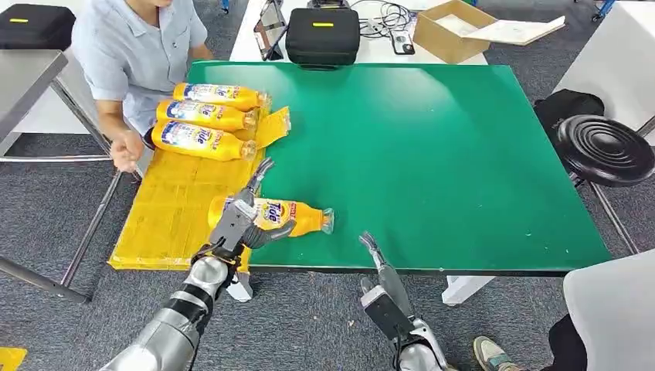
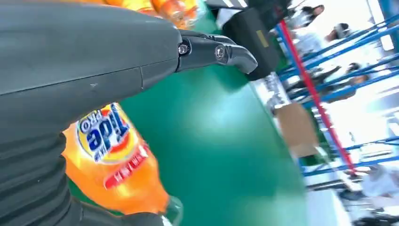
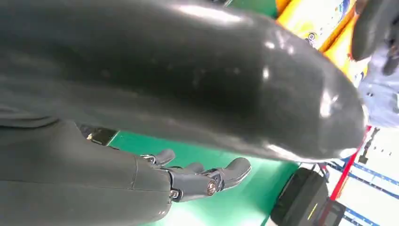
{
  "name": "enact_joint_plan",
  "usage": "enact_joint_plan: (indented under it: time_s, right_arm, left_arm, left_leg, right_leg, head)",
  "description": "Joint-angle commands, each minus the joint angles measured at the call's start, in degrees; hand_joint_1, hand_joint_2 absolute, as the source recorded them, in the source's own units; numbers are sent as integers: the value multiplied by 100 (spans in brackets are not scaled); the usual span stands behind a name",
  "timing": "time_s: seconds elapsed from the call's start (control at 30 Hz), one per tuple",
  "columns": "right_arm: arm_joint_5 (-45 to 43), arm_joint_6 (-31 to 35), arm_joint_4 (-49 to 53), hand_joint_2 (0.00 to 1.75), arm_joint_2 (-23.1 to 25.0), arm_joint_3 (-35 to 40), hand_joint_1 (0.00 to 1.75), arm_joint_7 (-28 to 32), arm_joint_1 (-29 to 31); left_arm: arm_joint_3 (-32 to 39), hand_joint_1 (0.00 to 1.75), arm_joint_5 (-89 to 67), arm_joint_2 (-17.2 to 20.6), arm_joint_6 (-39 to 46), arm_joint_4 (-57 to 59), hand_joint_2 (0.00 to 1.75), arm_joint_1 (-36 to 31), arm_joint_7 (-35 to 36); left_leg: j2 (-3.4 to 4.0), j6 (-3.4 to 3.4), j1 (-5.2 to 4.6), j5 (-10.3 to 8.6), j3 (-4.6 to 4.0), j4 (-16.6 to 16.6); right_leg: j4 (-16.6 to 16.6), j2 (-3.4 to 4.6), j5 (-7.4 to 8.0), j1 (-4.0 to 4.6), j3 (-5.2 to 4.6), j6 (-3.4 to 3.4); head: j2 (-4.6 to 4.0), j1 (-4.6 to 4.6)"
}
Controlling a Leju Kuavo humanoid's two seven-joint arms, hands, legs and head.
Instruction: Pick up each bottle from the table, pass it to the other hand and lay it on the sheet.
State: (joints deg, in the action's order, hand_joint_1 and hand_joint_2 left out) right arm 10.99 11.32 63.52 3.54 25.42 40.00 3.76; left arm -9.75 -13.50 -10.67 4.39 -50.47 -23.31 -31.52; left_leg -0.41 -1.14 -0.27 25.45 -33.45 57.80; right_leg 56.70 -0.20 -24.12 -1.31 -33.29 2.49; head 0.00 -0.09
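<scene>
Nearest in, right hand [image 1: 376, 259] at the table's front edge, fingers apart, nothing in it, well clear of the action. Just beyond, left hand [image 1: 246, 220] open over a bottle [image 1: 297, 217] lying on its side, label end at the sheet [image 1: 166, 209], cap end out on the green table [image 1: 432, 154]. Grasping or merely resting on it? Not grasping: thumb spread apart, one finger sticking straight out. Whether it rests on the bottle at all, cannot tell.

To do this step well, probably: slide the bottle fully onto the yellow, parallel to the row, then let go low and flat so nothing rolls. Round body, slick plastic, so a roll looks like the risk. Best kept short of the row ahead.

Farther on, three bottles [image 1: 205, 117] already down side by side on the sheet's far end. Beside them a person's hand [image 1: 126, 151] near the sheet's edge, worth keeping clear of.

Head view gives the whole layout, sheet and row and person. Left wrist view adds the close-up: label [image 2: 106, 134] in plain view, clear of the palm, clear cap end over green, extended finger [image 2: 221, 52] off the bottle. Right wrist view confirms loose fingers [image 3: 207, 181] over bare green.
</scene>
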Motion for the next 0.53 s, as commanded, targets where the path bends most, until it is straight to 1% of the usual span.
enact_joint_plan:
  time_s: [0.03, 0.07, 0.13, 0.17, 0.2, 0.23, 0.27, 0.3, 0.33, 0.37, 0.4, 0.43, 0.47, 0.5, 0.53]
  right_arm:
    - [-334, 568, 1338, 0, -224, -138, 0, 0, -384]
    - [-484, 864, 1874, 0, -72, -341, 0, 0, -615]
    - [-482, 914, 1974, 0, -51, -366, 0, 0, -654]
    - [-327, 1313, 2440, 0, -27, -337, 0, 0, -789]
    - [-268, 1873, 2965, 0, -32, -248, 0, 0, -853]
    - [-192, 2466, 3409, 175, -140, 4, 0, 0, -888]
    - [-142, 2816, 3625, 175, -189, 140, 0, 0, -897]
    - [334, 2868, 4114, 175, 139, -231, 0, 0, -1088]
    - [334, 2868, 4114, 175, 139, -231, 0, 0, -1088]
    - [461, 2868, 4273, 175, 264, -332, 0, 0, -1175]
    - [601, 2868, 4394, 175, 472, -514, 0, 0, -1277]
    - [601, 2868, 4394, 175, 472, -514, 0, 0, -1277]
    - [747, 2868, 4408, 175, 540, -592, 0, 0, -1310]
    - [723, 2868, 4395, 175, 652, -684, 0, 0, -1347]
    - [654, 2868, 4339, 175, 644, -673, 0, 0, -1357]
  left_arm:
    - [-386, 0, 1106, 48, -152, -1549, 175, 750, 71]
    - [-422, 0, 1657, 69, -226, -2051, 175, 1089, 212]
    - [-429, 0, 1770, 80, -248, -2147, 175, 1155, 235]
    - [-384, 0, 2172, 92, -342, -2481, 175, 1431, 302]
    - [-345, 0, 2488, 91, -383, -2682, 175, 1588, 367]
    - [-366, 0, 2639, 149, -399, -2895, 175, 1744, 402]
    - [-373, 0, 2670, 181, -382, -3015, 175, 1836, 403]
    - [-360, 0, 2610, 249, -273, -3218, 175, 2016, 396]
    - [-360, 0, 2610, 249, -273, -3218, 175, 2016, 396]
    - [-341, 0, 2539, 298, -217, -3311, 175, 2120, 367]
    - [-309, 0, 2376, 329, -95, -3447, 175, 2263, 311]
    - [-309, 0, 2376, 329, -95, -3447, 175, 2263, 311]
    - [-297, 0, 2272, 371, -64, -3515, 175, 2351, 257]
    - [-282, 0, 2160, 386, -42, -3606, 175, 2465, 208]
    - [-271, 0, 2070, 388, -27, -3649, 175, 2524, 169]
  left_leg:
    - [8, 9, 9, 12, 5, 8]
    - [4, 7, 5, 8, -2, 6]
    - [8, 8, 4, 11, -2, 6]
    - [6, 6, 1, 6, -5, 3]
    - [8, 8, 4, 10, -2, 5]
    - [14, 6, 2, 11, -7, 5]
    - [23, 10, 7, 19, -6, 14]
    - [21, 5, -3, 10, -16, 8]
    - [26, 9, 0, 17, -13, 12]
    - [30, 14, 8, 25, -7, 18]
    - [15, 7, 4, 12, -14, 5]
    - [24, 12, 9, 19, -7, 8]
    - [17, 9, 3, 12, -10, 4]
    - [20, 14, 11, 18, 2, 4]
    - [15, 10, 5, 10, -8, 0]
  right_leg:
    - [2, 5, -7, 10, 7, -14]
    - [3, 2, -5, 6, -2, -10]
    - [5, 6, -8, 5, -5, -12]
    - [3, 4, -3, 2, -8, -7]
    - [3, 4, -5, 5, -6, -12]
    - [6, 11, -5, 3, -15, -10]
    - [12, 19, -10, 8, -15, -15]
    - [12, 18, -4, -2, -27, -8]
    - [17, 23, -9, 2, -25, -13]
    - [17, 26, -14, 10, -16, -20]
    - [5, 12, -6, 5, -19, -10]
    - [6, 17, -10, 12, -15, -16]
    - [6, 9, -9, 6, -19, -12]
    - [3, 12, -13, 14, -6, -20]
    - [1, 9, -7, 8, -16, -13]
  head:
    - [0, -2]
    - [0, -2]
    - [0, -2]
    - [0, -2]
    - [0, -4]
    - [0, -2]
    - [0, -2]
    - [0, -2]
    - [0, -4]
    - [0, -2]
    - [0, -2]
    - [0, 0]
    - [0, -2]
    - [0, 0]
    - [0, -4]
